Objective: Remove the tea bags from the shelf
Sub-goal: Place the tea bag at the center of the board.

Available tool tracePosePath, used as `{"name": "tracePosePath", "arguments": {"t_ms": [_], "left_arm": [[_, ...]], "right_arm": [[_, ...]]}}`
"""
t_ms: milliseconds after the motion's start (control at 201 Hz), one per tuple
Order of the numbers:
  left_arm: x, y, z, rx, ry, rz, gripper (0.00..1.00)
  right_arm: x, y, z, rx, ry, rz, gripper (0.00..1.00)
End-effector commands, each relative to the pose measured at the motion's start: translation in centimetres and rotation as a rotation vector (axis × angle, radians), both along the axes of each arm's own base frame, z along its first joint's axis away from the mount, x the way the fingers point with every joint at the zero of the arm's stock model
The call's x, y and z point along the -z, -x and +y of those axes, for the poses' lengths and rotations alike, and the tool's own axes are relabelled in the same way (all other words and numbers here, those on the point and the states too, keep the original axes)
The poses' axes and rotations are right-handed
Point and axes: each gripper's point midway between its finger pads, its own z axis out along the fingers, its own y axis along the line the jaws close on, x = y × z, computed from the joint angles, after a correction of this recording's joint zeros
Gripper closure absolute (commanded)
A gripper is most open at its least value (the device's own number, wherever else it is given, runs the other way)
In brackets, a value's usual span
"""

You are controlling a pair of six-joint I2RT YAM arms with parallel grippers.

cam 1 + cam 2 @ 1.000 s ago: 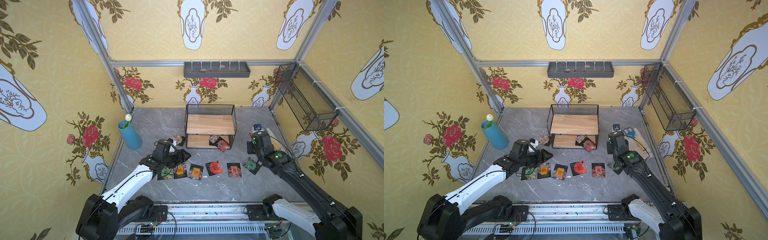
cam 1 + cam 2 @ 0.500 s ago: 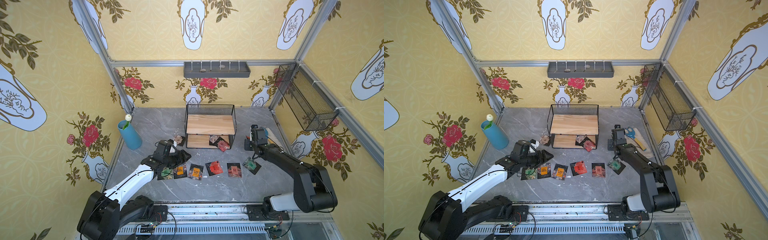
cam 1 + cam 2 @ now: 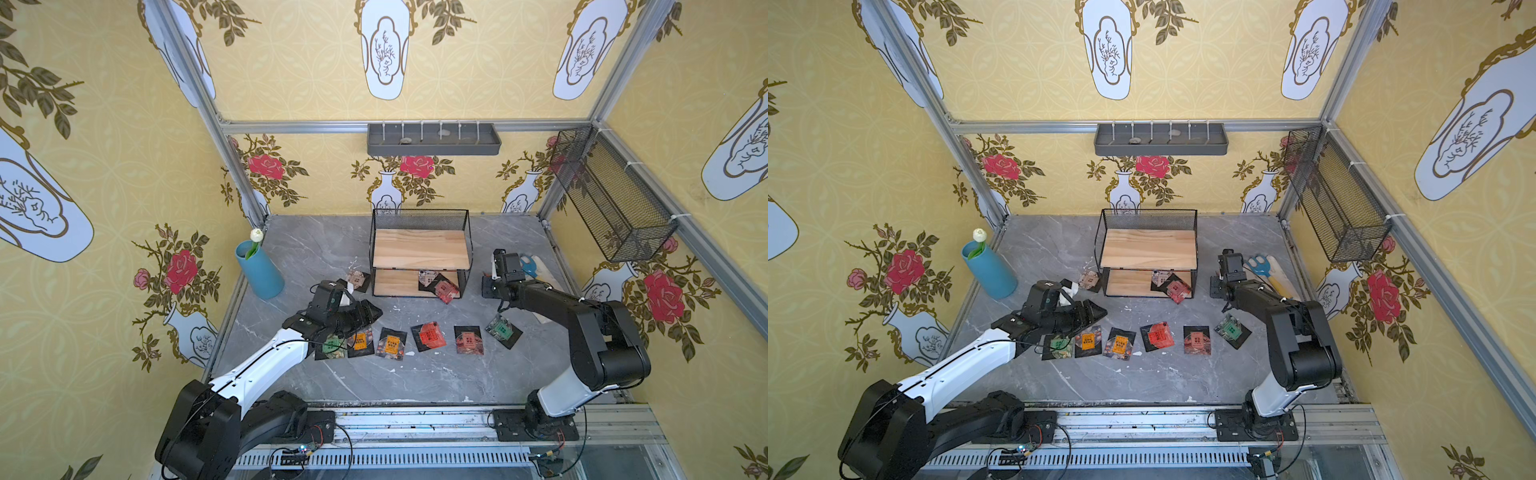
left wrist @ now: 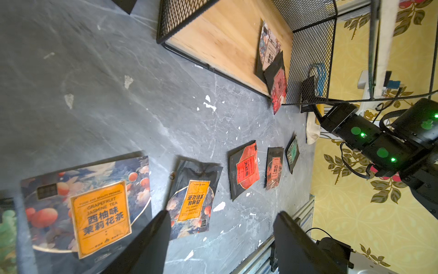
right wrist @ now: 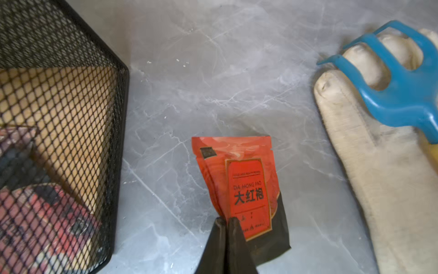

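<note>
- We are mid-removal. Our right fingers (image 5: 231,229), pressed almost together, pinch one edge of a red Da Hong Pao tea bag (image 5: 246,185) just beside the mesh side of the shelf (image 3: 419,249), low over the worktop (image 3: 374,382).
- Our left fingers (image 4: 154,237) are spread and empty above the row of tea bags (image 3: 390,343) on the worktop.
- Two sachets lie on the lower board (image 3: 395,283): a red one (image 3: 444,289) overhanging the front and a floral one (image 3: 427,276) behind it.
- Next, we judge, this bag joins the row. Then we reach in low for those two.

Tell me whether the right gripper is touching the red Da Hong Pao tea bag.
Touching. The right wrist view shows the right gripper closed on one edge of the red tea bag, which creases at the pinch.
</note>
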Motion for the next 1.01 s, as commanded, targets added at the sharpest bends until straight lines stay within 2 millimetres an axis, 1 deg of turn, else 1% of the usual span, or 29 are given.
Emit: {"name": "tracePosePath", "arguments": {"t_ms": [0, 95, 214, 259, 329, 398, 483, 607, 652, 777, 926, 1006], "left_arm": [[0.0, -0.3, 0.0, -0.008, 0.002, -0.014, 0.23], [-0.1, -0.3, 0.0, -0.008, 0.002, -0.014, 0.23], [-0.1, -0.3, 0.1, -0.012, 0.001, -0.014, 0.23], [-0.1, -0.3, 0.1, -0.01, 0.0, -0.015, 0.23], [-0.1, -0.3, 0.1, -0.011, 0.0, -0.015, 0.23], [-0.1, -0.3, 0.1, -0.01, 0.002, -0.015, 0.23], [-0.2, -0.3, 0.0, -0.003, 0.0, -0.022, 0.23], [-0.7, -0.4, -0.3, 0.027, -0.009, -0.058, 0.22], [-1.3, -0.3, -0.7, 0.055, -0.016, -0.092, 0.21], [-3.8, -0.4, -2.6, 0.16, -0.104, -0.268, 0.19], [-5.8, 0.0, -5.3, 0.311, -0.194, -0.443, 0.18], [-6.6, 0.2, -6.9, 0.399, -0.234, -0.526, 0.17]], "right_arm": [[-0.4, -0.1, 0.3, -0.005, -0.018, -0.012, 0.85], [-0.6, -0.1, 0.4, -0.007, -0.024, -0.016, 0.81], [-1.1, -0.1, 0.7, -0.013, -0.024, -0.029, 0.72], [-1.5, -0.1, 0.8, -0.013, -0.025, -0.036, 0.71], [-2.1, -0.2, 0.8, -0.013, -0.03, -0.049, 0.7], [-2.7, -0.2, 0.7, -0.006, -0.028, -0.065, 0.65], [-3.6, -0.1, 0.6, -0.004, -0.034, -0.083, 0.64], [-5.4, 0.9, 0.9, -0.004, -0.058, -0.122, 0.58], [-6.0, 1.3, 1.1, -0.007, -0.075, -0.137, 0.56], [-7.9, 3.0, 1.7, -0.014, -0.164, -0.171, 0.45], [-10.2, 4.8, 2.6, -0.047, -0.265, -0.216, 0.42], [-10.8, 5.6, 2.4, -0.046, -0.279, -0.243, 0.4]]}}
